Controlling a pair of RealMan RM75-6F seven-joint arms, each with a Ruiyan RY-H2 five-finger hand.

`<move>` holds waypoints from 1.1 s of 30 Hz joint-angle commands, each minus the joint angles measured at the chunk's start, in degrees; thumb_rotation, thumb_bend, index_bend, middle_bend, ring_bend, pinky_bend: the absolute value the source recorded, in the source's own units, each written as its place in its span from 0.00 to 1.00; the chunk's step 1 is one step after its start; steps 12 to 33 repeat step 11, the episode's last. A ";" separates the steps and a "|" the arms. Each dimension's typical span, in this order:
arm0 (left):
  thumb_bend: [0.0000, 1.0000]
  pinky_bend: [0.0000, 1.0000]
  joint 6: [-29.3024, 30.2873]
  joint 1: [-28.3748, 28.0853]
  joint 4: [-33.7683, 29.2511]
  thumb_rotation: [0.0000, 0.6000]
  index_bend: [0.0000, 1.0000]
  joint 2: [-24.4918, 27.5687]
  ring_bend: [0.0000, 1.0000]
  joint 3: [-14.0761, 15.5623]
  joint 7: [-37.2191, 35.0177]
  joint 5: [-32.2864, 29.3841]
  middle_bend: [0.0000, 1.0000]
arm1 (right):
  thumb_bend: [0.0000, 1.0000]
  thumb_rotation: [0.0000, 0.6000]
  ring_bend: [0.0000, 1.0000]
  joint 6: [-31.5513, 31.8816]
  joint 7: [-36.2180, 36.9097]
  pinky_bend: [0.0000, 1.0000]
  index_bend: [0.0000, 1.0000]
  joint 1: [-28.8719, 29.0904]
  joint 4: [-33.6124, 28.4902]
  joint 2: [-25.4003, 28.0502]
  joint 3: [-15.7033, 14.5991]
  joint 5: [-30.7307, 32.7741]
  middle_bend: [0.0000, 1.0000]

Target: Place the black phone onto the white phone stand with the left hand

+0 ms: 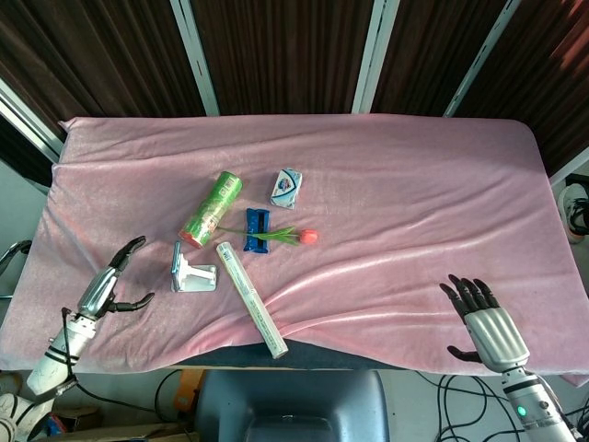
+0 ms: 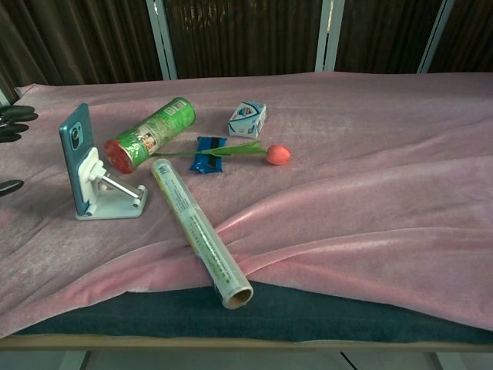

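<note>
The phone [image 2: 75,158], in a blue case with its back facing out, leans upright on the white phone stand [image 2: 112,197] at the left of the pink cloth; from above the phone [image 1: 175,265] shows edge-on against the stand [image 1: 197,276]. My left hand [image 1: 112,281] hovers to the left of the stand, fingers spread, holding nothing; only its fingertips [image 2: 15,123] reach into the chest view at the left edge. My right hand [image 1: 483,318] rests near the table's front right edge, fingers apart and empty.
A green chip can [image 2: 149,135] lies behind the stand. A clear film roll [image 2: 198,230] lies diagonally to its right, reaching the front edge. A tulip [image 2: 266,153], a blue packet [image 2: 206,153] and a small white-blue box [image 2: 247,119] sit mid-table. Folds ripple the cloth [image 1: 396,203].
</note>
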 commanded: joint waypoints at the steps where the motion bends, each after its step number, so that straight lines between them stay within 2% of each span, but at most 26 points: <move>1: 0.28 0.00 9.35 12.15 -28.65 1.00 0.00 15.16 0.00 -3.06 47.70 -12.75 0.00 | 0.24 1.00 0.00 0.17 0.13 0.07 0.00 -0.13 -0.07 0.09 0.10 0.18 0.00; 3: 0.29 0.00 12.64 14.82 -34.60 1.00 0.00 15.87 0.00 -4.43 58.35 -17.16 0.00 | 0.24 1.00 0.00 0.28 0.01 0.07 0.00 -0.18 -0.08 0.10 0.20 0.32 0.00; 6: 0.29 0.00 13.98 15.83 -38.36 1.00 0.00 16.29 0.00 -5.04 63.90 -18.29 0.00 | 0.24 1.00 0.00 0.22 -0.51 0.07 0.00 -0.18 -0.13 -0.14 0.22 0.39 0.00; 33: 0.29 0.00 13.03 15.83 -39.06 1.00 0.00 16.63 0.00 -4.64 63.34 -16.78 0.00 | 0.24 1.00 0.00 -0.04 -1.03 0.07 0.00 -0.08 -0.15 -0.36 0.10 0.29 0.00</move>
